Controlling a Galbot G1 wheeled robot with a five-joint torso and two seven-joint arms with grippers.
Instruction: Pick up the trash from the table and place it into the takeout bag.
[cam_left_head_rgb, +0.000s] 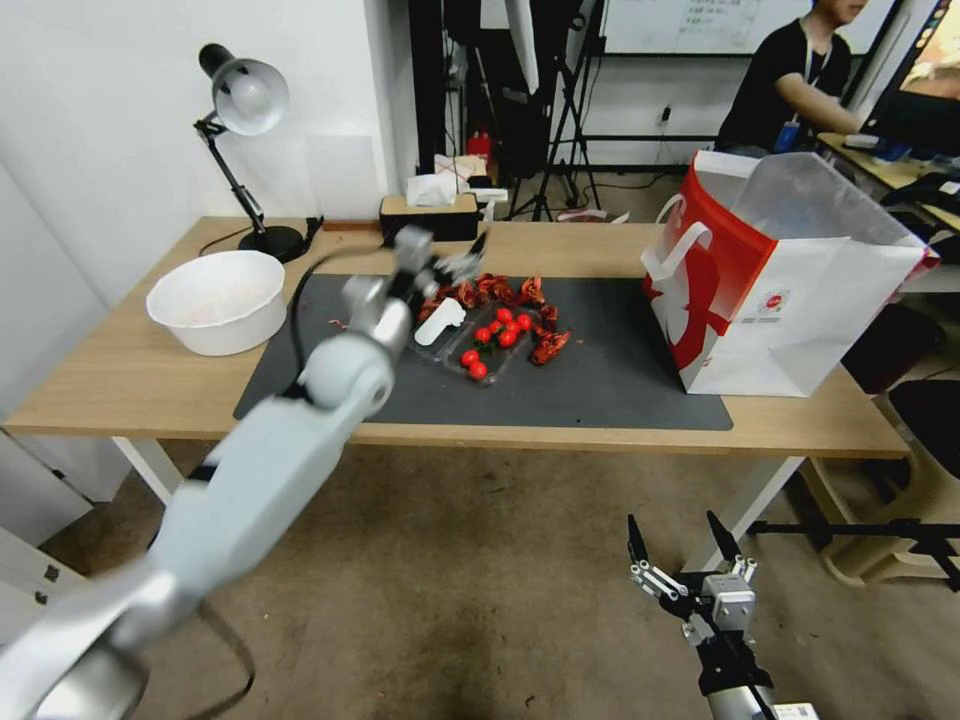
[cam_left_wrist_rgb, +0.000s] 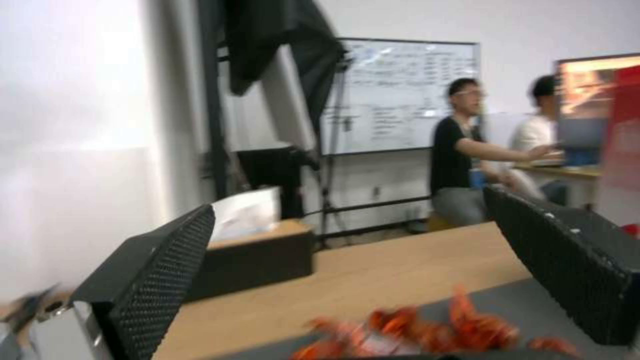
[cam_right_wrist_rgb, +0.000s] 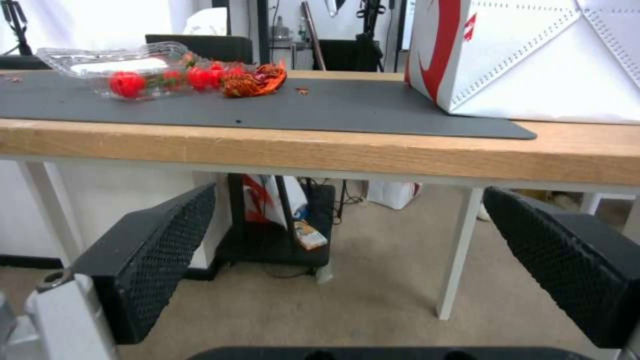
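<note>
The left gripper (cam_left_head_rgb: 455, 268) hangs over the far part of the mat (cam_left_head_rgb: 600, 385), just at the far-left edge of the trash (cam_left_head_rgb: 500, 325). Its fingers (cam_left_wrist_rgb: 153, 280) stand wide apart with nothing between them. From the gripper, the pile lies toward 4 o'clock in the head view, close by and slightly lower; in the left wrist view the red scraps (cam_left_wrist_rgb: 433, 330) sit just beneath the open span.

The trash here is a clear tray (cam_left_head_rgb: 470, 345) with small red round pieces inside, a white piece (cam_left_head_rgb: 440, 322) lying on its left side, and crumpled red wrappers (cam_left_head_rgb: 545, 345) ringing it from 11 to 3 o'clock. The tray's long axis runs roughly from 7 to 1 o'clock across the mat.

The bag (cam_left_head_rgb: 780, 290) stands upright at the table's (cam_left_head_rgb: 130, 370) right end, mouth open upward, at 3 o'clock from the pile and well apart from it. Nothing can be made out inside it. A white bowl (cam_left_head_rgb: 217, 300) sits at 9 o'clock from the pile, off the mat.

The right gripper (cam_left_head_rgb: 685, 560) waits low in front of the table, below its edge, fingers (cam_right_wrist_rgb: 150, 255) spread and empty. I judge the left arm far nearer the trash; the right is nearer the bag.
</note>
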